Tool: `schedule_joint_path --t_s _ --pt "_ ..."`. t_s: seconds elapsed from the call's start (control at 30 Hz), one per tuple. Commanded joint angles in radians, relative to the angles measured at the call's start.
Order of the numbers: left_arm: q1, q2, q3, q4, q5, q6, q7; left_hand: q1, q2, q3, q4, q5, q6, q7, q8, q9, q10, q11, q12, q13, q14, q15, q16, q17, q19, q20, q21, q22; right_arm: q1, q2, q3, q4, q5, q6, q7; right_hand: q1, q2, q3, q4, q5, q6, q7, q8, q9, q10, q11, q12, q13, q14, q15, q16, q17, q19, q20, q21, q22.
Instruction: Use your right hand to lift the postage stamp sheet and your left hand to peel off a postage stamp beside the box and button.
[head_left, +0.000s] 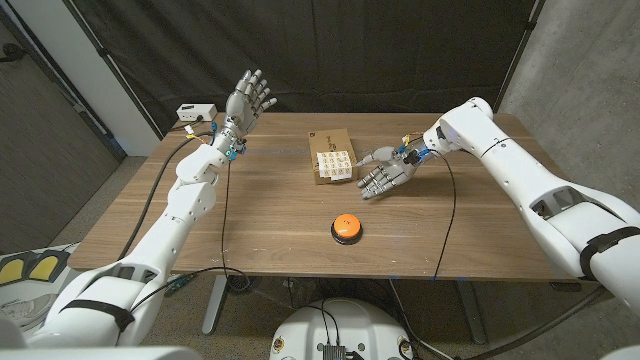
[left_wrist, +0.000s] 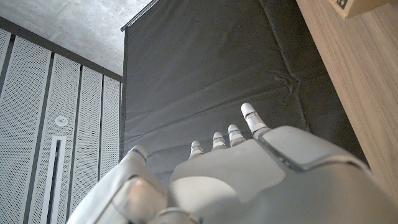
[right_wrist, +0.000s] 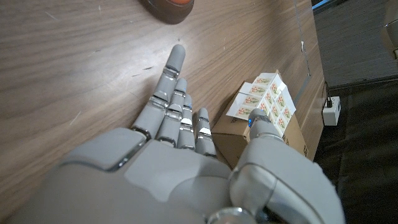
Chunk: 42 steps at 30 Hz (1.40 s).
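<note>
A: Where is the postage stamp sheet (head_left: 335, 163)?

B: On top of the cardboard box (head_left: 331, 156), overhanging its near edge, at about twelve o'clock from the orange button (head_left: 346, 226). The right hand (head_left: 384, 173) hovers just beside it, at the sheet's three o'clock, fingers spread and holding nothing.

A: And the left hand (head_left: 246, 103)?

B: Raised well apart at the sheet's ten o'clock, fingers spread, also empty.

A: What could go wrong?

B: I judge the sheet is thin and lies loose, so the fingers (right_wrist: 176, 102) may push it across the box or crumple it instead of getting under the overhang. A nudge could also shift the box. Later, peeling with a weak hold could tear a stamp or pull the sheet free.
</note>
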Motion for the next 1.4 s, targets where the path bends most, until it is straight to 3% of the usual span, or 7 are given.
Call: schedule_joint_path --t_s 0.03,0.23,0.4,0.67,0.97,1.13,1.4 --pt "-0.003 -0.002 -0.004 0.012 -0.009 -0.005 -0.011 0.013 0.002 0.002 -0.003 0.008 -0.115 0.001 -0.001 0.004 -0.028 0.003 -0.001 0.006 0.004 -0.001 0.002 0.002 -0.075 0.008 -0.006 0.003 -0.027 0.034 0.053 0.049 0.004 0.037 0.046 0.011 0.008 0.016 -0.002 0.018 -0.014 0.067 -0.013 0.0 -0.034 -0.001 -0.026 0.002 -0.06 0.019 -0.029 0.007 -0.067 0.01 0.014 0.02" --pt "-0.007 -0.003 -0.005 0.021 -0.011 -0.008 -0.021 0.014 0.002 0.001 -0.004 0.008 -0.114 0.001 0.0 0.004 -0.028 0.003 -0.001 0.006 0.005 0.0 0.002 0.002 -0.073 0.006 -0.006 0.003 -0.082 0.023 0.11 -0.103 -0.033 0.024 -0.071 -0.001 -0.013 0.005 0.0 0.017 -0.052 0.069 -0.027 0.001 -0.078 0.005 -0.043 0.002 -0.1 0.034 -0.036 0.01 -0.086 0.027 0.027 0.027" --pt "-0.01 -0.005 -0.006 0.027 -0.014 -0.011 -0.027 0.015 0.002 0.001 -0.004 0.008 -0.113 0.001 0.0 0.004 -0.028 0.003 -0.001 0.006 0.005 0.0 0.002 0.002 -0.074 0.007 -0.007 0.003 -0.095 0.041 0.137 -0.105 -0.028 0.034 -0.107 -0.005 -0.015 0.004 0.002 0.018 -0.067 0.069 -0.028 0.001 -0.117 0.003 -0.053 0.003 -0.138 0.044 -0.039 0.012 -0.132 0.033 0.027 0.033" --pt "-0.005 0.0 -0.009 0.019 -0.012 -0.007 -0.019 0.015 0.001 0.0 -0.005 0.008 -0.113 0.001 0.0 0.004 -0.027 0.004 -0.001 0.006 0.005 -0.001 0.002 0.002 -0.072 0.006 -0.007 0.003 -0.054 0.058 0.109 -0.005 -0.004 0.051 -0.037 -0.001 -0.014 0.007 0.0 0.019 -0.068 0.068 -0.023 0.002 -0.117 -0.002 -0.044 0.003 -0.142 0.041 -0.029 0.012 -0.143 0.03 0.04 0.038" --pt "0.003 0.0 -0.01 0.008 -0.011 -0.003 -0.012 0.016 0.001 -0.001 -0.005 0.009 -0.114 0.002 -0.001 0.004 -0.027 0.003 -0.001 0.006 0.005 0.001 0.001 0.002 -0.073 0.007 -0.008 0.003 -0.008 0.094 0.11 0.15 0.035 0.066 0.081 0.021 -0.001 0.026 -0.004 0.022 0.043 0.057 0.011 0.005 0.064 -0.022 0.013 0.005 0.082 -0.045 0.034 0.016 -0.037 -0.05 0.176 0.09" --pt "0.002 -0.002 -0.009 0.009 -0.008 -0.003 -0.006 0.016 0.002 -0.001 -0.005 0.009 -0.113 0.002 -0.001 0.004 -0.027 0.002 -0.002 0.006 0.005 0.0 0.001 0.002 -0.073 0.007 -0.009 0.003 0.002 0.132 0.142 0.268 0.065 0.113 0.165 0.05 0.017 0.047 -0.013 0.025 0.053 0.054 0.01 0.005 0.078 -0.028 0.01 0.005 0.087 -0.07 0.03 0.016 -0.057 -0.076 0.193 0.105" --pt "-0.006 -0.01 -0.004 0.024 -0.01 -0.003 -0.011 0.017 0.002 -0.002 -0.005 0.009 -0.114 0.001 -0.001 0.004 -0.027 0.002 -0.002 0.006 0.004 0.001 0.0 0.002 -0.074 0.008 -0.01 0.003 -0.055 0.125 0.187 0.183 0.027 0.137 0.114 0.117 0.009 0.082 -0.037 0.017 0.08 0.0 0.014 0.004 0.11 -0.084 0.004 0.004 0.085 -0.083 0.019 0.013 -0.089 -0.075 0.224 0.127"
